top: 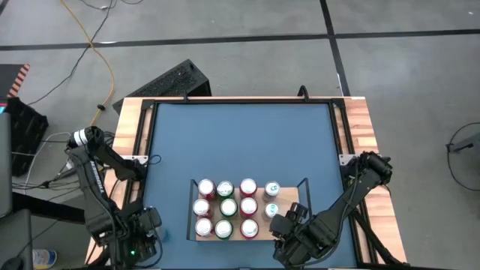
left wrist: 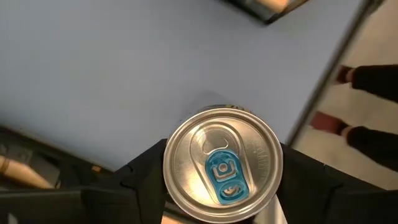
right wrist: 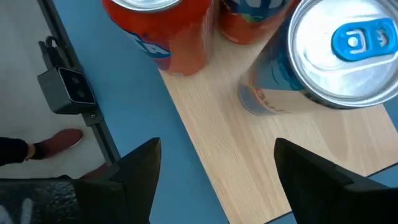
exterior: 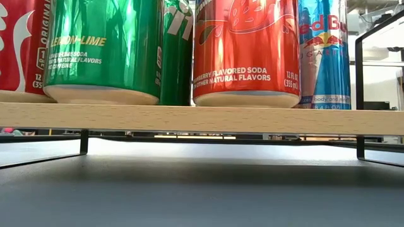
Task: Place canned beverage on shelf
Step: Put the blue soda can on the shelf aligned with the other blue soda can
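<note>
A silver-topped can point(left wrist: 222, 165) with a blue tab sits closest to the lens in the left wrist view, clamped between the two dark fingers point(left wrist: 144, 168) of the left gripper point(top: 148, 234), which is at the near left corner of the blue table point(top: 240, 142), well apart from the shelf point(top: 294, 196); around this can lies bare blue tabletop, with the table's edge close on one side and a person's shoes on the floor beyond it; the right gripper point(right wrist: 214, 165) hangs with its fingers spread and holding nothing over the near right end of the shelf, above bare light wood just short of the board's edge; just ahead of it stands a blue-tab can point(right wrist: 329, 56), and past that two orange-red cans point(right wrist: 165, 25); the shelf lies on the near middle of the table, its left and centre filled by rows of red, green and orange cans point(top: 225, 208), its right part by the black rail point(top: 307, 189) mostly free; the far half of the table is open.
</note>
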`<state>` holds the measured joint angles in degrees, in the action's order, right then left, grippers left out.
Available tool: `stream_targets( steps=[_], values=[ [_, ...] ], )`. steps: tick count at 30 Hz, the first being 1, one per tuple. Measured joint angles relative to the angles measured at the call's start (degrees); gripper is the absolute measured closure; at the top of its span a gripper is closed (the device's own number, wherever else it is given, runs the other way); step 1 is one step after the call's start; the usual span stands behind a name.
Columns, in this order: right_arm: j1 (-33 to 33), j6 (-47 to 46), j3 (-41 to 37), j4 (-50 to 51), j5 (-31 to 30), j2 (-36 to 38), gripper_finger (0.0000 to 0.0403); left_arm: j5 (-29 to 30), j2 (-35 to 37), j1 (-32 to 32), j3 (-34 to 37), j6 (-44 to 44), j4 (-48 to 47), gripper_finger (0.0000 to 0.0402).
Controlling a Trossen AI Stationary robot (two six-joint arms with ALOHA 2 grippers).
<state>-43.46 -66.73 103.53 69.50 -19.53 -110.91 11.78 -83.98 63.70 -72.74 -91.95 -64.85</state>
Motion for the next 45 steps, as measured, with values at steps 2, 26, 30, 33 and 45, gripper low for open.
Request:
stream_targets(
  steps=[2,26,30,33,45],
  values=[
    [0.0,1.3,0.2,-0.2,0.0,0.0,0.0108,0.2,0.0,-1.5,-2.2,2.4,-0.2,0.0182],
    [10.6,44.9,30.8,-6.4,-13.9,1.5,0.0108,-0.2,-1.7,-21.1,-36.3,33.7,-14.8,0.0182],
    [12.2,51.2,30.6,-15.6,-13.5,2.2,0.0108,-3.5,-4.8,-25.3,-39.5,39.5,-14.2,0.0182],
    [12.6,53.0,30.6,-16.5,-13.4,2.2,0.0108,-6.0,-7.9,-26.7,-44.1,43.4,-14.3,0.0182],
    [13.6,56.1,30.5,-18.4,-9.5,2.1,0.0108,-5.1,-19.2,-30.7,-62.2,64.3,-23.6,0.0182]
  ],
)
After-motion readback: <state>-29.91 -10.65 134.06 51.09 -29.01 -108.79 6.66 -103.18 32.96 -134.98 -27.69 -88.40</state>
